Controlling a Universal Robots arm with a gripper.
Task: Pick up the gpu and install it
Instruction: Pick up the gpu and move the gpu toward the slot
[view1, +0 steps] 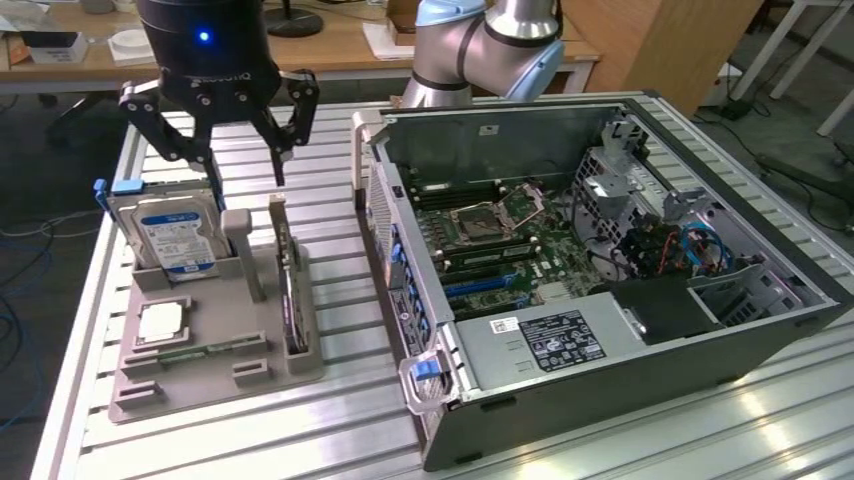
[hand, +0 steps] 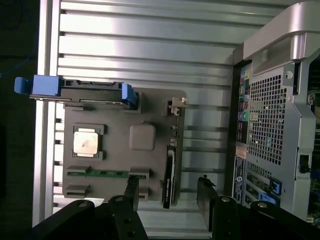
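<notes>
Ribbed metal table (view1: 327, 150) | grey moulded tray (view1: 200, 378) | thin flat gpu (view1: 291, 300) upright on edge | black hand (view1: 243, 168) released, hovering above

Gripper (view1: 243, 170): jaws spread wide, empty, above the grey holder (view1: 194, 383), over the gpu (view1: 292, 298). Gpu: standing on edge in its slot, untouched. Processor (view1: 160, 322): lying flat in the holder. Memory stick: standing on its long edge in the holder. Open computer case (view1: 601, 280): on the slatted counter (view1: 334, 430), beside the holder toward the exterior view's right.
</notes>
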